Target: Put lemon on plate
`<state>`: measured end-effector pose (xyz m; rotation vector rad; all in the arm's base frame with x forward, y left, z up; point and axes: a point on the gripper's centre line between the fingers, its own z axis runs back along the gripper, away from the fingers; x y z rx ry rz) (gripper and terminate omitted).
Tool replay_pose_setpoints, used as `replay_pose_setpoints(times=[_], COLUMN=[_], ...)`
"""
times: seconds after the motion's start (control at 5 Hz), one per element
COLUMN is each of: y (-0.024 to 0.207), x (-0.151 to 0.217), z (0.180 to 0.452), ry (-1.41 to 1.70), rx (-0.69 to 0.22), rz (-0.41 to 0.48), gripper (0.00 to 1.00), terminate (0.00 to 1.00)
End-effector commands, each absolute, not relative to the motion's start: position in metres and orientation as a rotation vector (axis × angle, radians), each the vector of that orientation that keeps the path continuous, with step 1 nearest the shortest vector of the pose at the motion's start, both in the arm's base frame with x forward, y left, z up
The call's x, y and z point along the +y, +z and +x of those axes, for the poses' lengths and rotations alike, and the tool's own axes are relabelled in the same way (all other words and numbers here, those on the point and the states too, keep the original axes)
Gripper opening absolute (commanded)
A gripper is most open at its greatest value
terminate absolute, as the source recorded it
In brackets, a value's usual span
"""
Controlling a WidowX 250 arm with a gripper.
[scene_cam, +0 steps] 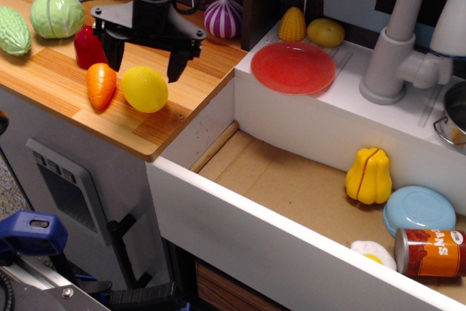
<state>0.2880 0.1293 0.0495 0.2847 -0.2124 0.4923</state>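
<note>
The lemon (144,89) is seen lying on the wooden counter (109,118) in the left half of the frame, just beside an orange carrot (100,84). Directly above it the gripper (143,63) is held with its black fingers (175,65) spread wide, one to either side of the lemon, nothing being pinched. The red plate (293,68) is found well apart, right of centre in the upper part, on the white ledge (342,100). A red pepper (87,46) is partly hidden behind the gripper.
</note>
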Motion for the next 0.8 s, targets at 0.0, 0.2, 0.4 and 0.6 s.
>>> replay_pose_setpoints(times=[0.0,0.2,0.4,0.6], y=[0.051,0.044,0.036,0.029], x=[0.139,0.137,0.136,0.133], z=[0.3,0.298,0.293,0.29], ry=[0.478,0.484,0.491,0.504], rx=[-0.244,-0.256,-0.273,-0.289], rz=[0.279,0.266,0.249,0.232], gripper=[1.0,1.0,1.0,1.0], terminate=[0.0,0.0,0.0,0.0])
